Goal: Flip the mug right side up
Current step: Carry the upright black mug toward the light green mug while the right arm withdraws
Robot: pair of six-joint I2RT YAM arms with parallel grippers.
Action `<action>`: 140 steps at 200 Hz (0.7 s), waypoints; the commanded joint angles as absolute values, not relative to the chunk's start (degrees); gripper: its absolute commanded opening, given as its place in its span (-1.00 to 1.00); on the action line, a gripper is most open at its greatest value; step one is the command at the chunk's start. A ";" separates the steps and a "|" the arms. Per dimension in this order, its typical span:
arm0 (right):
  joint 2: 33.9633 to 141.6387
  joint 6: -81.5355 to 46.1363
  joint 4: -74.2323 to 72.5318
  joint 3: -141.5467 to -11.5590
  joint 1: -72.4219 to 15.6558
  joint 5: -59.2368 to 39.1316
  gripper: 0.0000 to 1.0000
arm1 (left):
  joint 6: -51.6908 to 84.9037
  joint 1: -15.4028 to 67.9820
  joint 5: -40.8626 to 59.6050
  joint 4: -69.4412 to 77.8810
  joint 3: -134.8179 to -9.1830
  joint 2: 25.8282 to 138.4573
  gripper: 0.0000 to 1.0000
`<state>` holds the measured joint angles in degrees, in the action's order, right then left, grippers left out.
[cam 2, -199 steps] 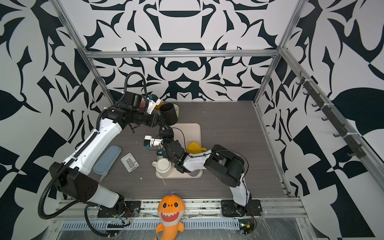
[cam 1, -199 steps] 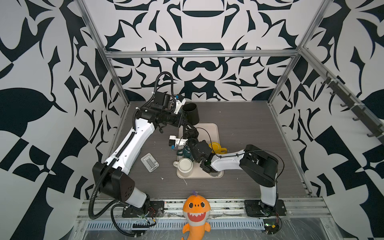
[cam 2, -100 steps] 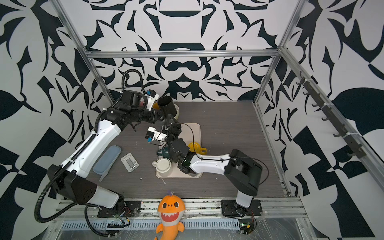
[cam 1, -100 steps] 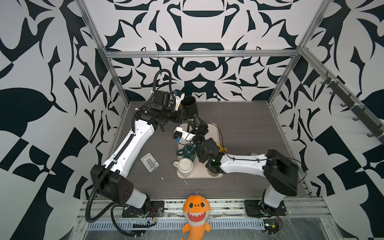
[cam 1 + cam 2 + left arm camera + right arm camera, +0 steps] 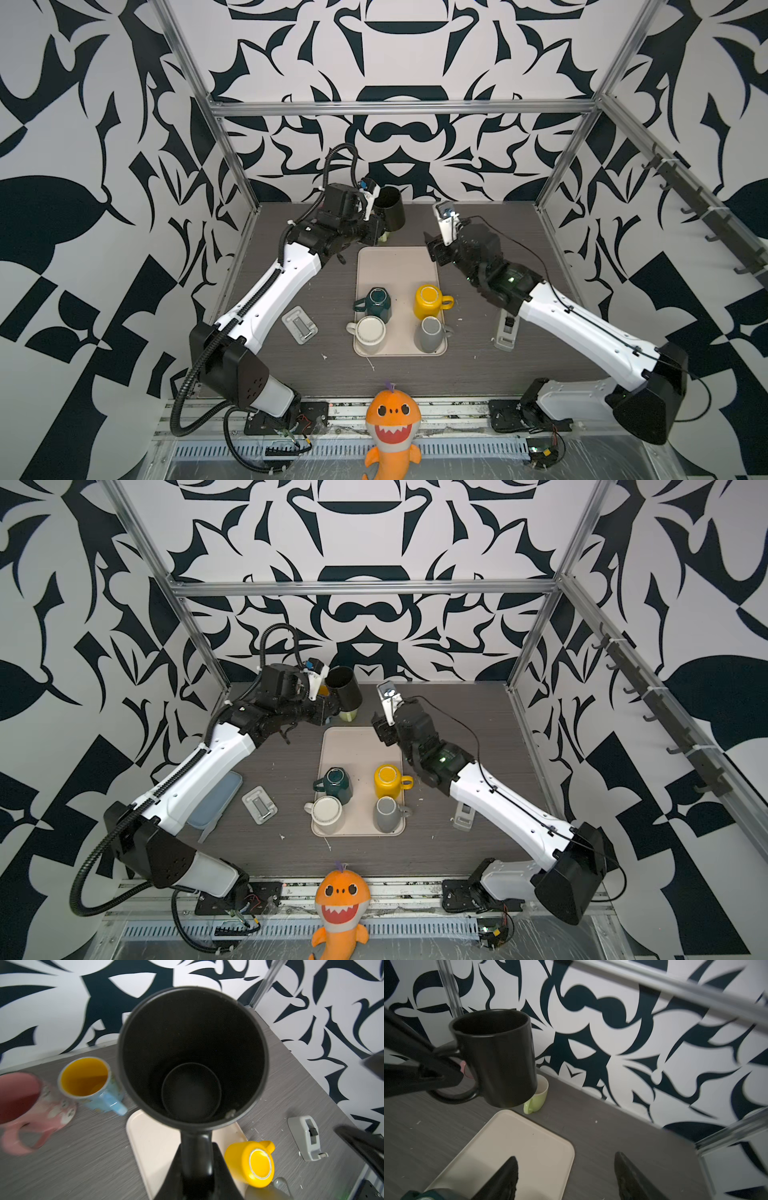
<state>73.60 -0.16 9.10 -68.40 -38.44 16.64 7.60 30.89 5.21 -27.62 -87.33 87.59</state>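
step: black mug [image 5: 496,1057] is airborne, mouth up, gripped by its handle in the left hand [image 5: 376,226] (closed narrow on the handle); flip looks done, set-down not yet.
mug loc: above the far end of the tray [image 5: 397,266], near the back wall; a light green cup [image 5: 537,1095] sits just behind/below it on the tabletop [image 5: 478,374].
right hand [image 5: 564,1176]: wide, holding nothing, over the tray's far right corner, apart from the mug.
next move: prob. lower the mug upright onto a bare spot, then release; needs base level & clear of the green cup.
surface: grey wood-grain tabletop w/ small white specks; the tray carries four inverted mugs (green, yellow, white, grey).
room: black-and-white patterned walls, aluminium frame posts.
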 commanded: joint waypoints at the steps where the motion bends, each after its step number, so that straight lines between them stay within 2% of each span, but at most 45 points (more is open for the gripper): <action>1: 73.21 -18.51 22.76 -72.14 -33.04 -3.67 0.49 | 8.08 34.05 -0.22 -20.45 -90.86 91.40 -1.00; 60: 73.94 -30.69 24.27 -71.65 -22.97 -24.62 0.47 | 11.63 39.47 -13.74 -20.07 -99.21 104.26 -1.00; 140: 69.03 -34.37 20.52 -64.84 -18.56 -26.06 0.48 | 16.49 39.98 -18.62 -13.59 -107.06 118.15 -1.00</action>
<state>71.88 -32.03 23.51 -65.87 -19.38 -24.32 14.17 39.99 -14.92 -21.26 -102.61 115.92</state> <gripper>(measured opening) 0.739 0.183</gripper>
